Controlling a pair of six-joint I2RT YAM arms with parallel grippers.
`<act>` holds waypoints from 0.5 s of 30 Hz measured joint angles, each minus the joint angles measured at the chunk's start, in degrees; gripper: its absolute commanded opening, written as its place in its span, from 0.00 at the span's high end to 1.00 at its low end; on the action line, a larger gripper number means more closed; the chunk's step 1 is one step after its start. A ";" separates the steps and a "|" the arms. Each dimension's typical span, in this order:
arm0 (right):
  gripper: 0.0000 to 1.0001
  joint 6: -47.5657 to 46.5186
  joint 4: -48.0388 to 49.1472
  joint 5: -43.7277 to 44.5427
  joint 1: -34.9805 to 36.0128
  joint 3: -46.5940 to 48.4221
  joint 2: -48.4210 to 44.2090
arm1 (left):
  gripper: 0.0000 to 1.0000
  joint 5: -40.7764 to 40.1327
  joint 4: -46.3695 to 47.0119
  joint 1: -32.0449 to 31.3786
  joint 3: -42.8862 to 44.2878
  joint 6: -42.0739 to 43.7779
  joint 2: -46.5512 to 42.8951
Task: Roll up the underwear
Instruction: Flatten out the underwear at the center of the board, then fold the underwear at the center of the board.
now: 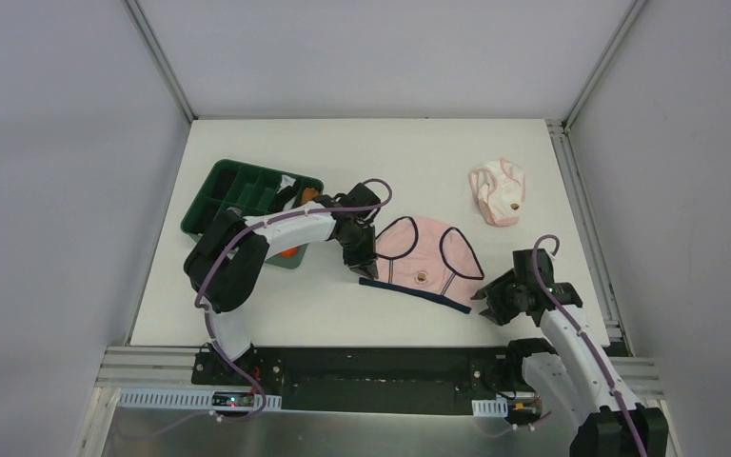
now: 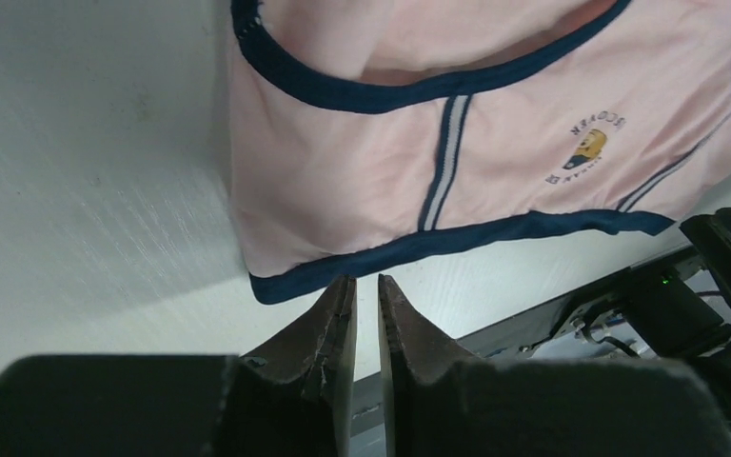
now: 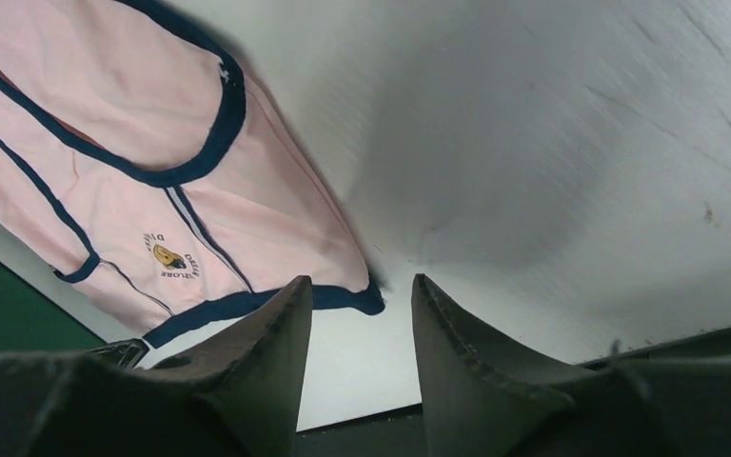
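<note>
Right hand (image 1: 484,303) — fingers apart, holding nothing — sits at the near right corner of the pink navy-edged briefs (image 1: 425,259), which lie spread flat on the tabletop (image 1: 390,152). Left hand (image 1: 360,267) — fingers nearly together, empty — sits at their left corner. Farther back, to the right, the pale briefs (image 1: 498,190) lie crumpled.

The pink briefs (image 1: 425,257) look like soft matt cloth. White surface (image 1: 362,152): matt, faintly scratched. The green tray (image 1: 219,186), smooth plastic.
</note>
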 measured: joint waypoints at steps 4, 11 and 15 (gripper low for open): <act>0.63 -0.04 2.97 -0.02 0.74 0.00 3.98 | 0.85 -0.74 0.48 0.02 -0.68 0.00 1.95; 0.64 -0.02 5.60 0.22 2.60 -0.07 6.10 | 0.85 -1.40 1.11 0.42 -1.18 -0.52 3.30; 0.64 -0.02 6.91 0.66 2.67 -0.09 7.17 | 0.85 -1.44 1.42 0.74 -1.46 -0.68 3.30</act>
